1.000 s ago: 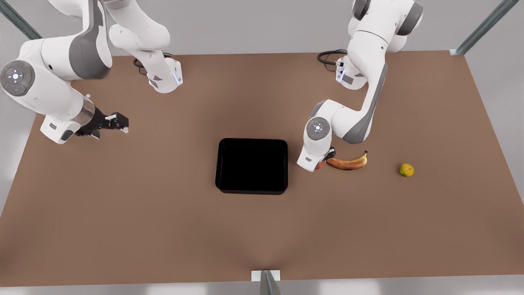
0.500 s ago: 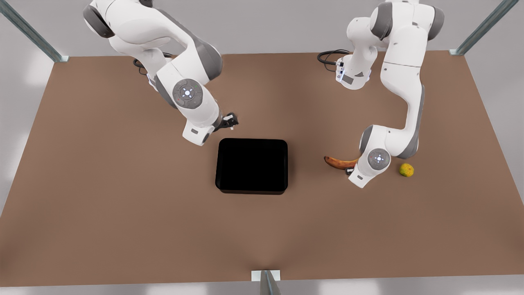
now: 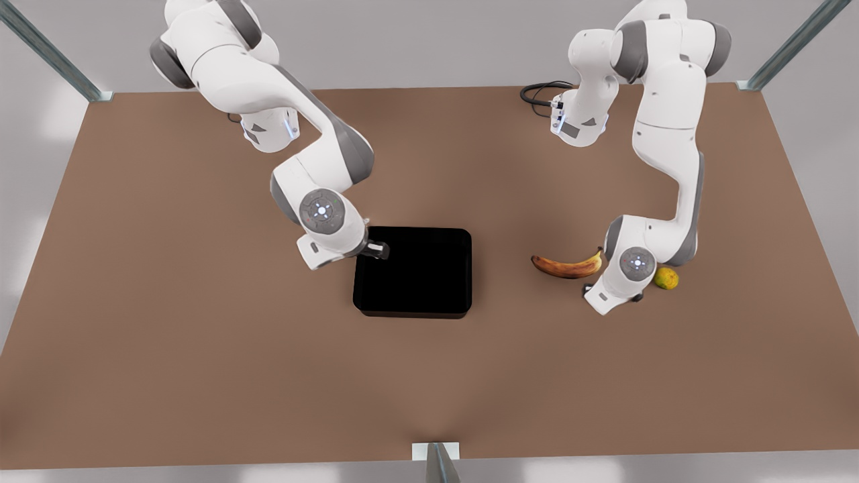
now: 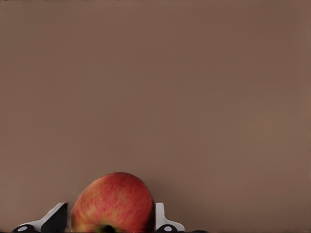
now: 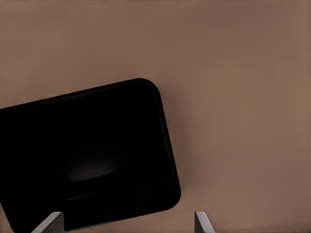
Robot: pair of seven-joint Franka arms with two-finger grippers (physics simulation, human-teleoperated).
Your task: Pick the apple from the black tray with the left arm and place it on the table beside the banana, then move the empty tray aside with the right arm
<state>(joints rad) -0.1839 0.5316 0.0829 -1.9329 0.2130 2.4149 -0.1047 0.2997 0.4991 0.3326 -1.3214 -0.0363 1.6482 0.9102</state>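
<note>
The left tool (image 4: 112, 225) is clamped on the apple (image 4: 112, 201), one finger pressing each side, and hangs over bare worktop (image 3: 201, 376). In the front view that arm sits at the front view's right, its wrist between the banana (image 3: 567, 266) and a small yellow-green fruit (image 3: 666, 278), low to the surface, likely so the apple can be set down beside the banana. The right tool (image 5: 129, 221) has its fingers spread apart above the edge of the empty black tray (image 3: 413, 272), probably lining up a grip on the rim to shift it aside.
</note>
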